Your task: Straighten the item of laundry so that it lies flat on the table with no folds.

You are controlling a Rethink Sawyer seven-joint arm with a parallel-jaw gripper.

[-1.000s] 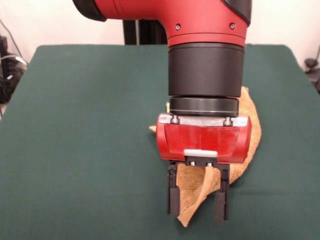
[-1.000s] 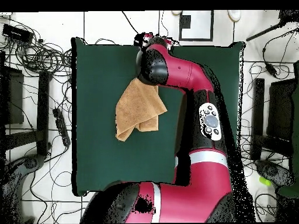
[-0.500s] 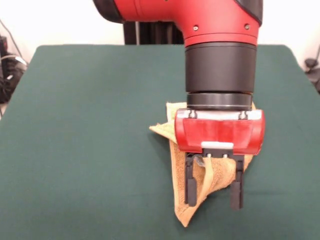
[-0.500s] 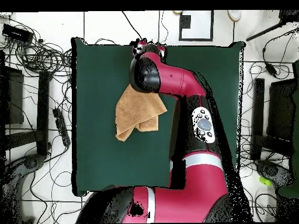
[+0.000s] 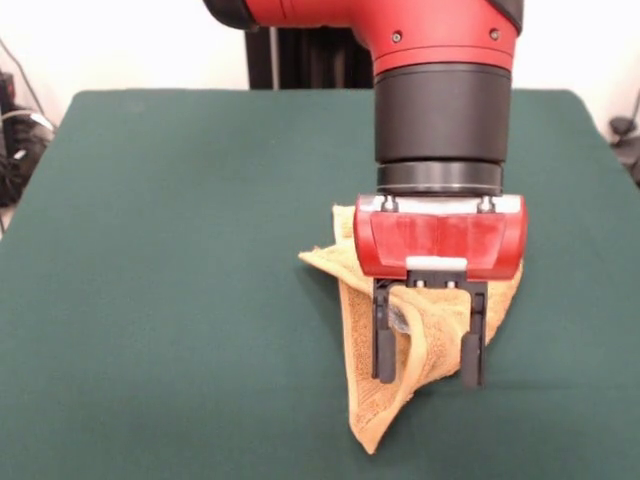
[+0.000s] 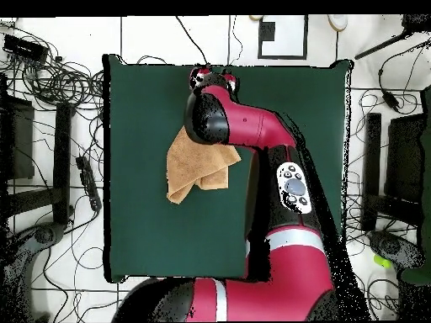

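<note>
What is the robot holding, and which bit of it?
Nothing yet. The tool hangs open over the towel, its fingers only lining up in the front view with a raised fold near the towel's middle, on the table.

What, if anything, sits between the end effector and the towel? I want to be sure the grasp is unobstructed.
Nothing visible does. In the front view the end effector is still well above the towel, its open fingers only lining up with a raised fold. The table around it shows only bare green cloth, so spreading the towel flat looks unhindered.
</note>
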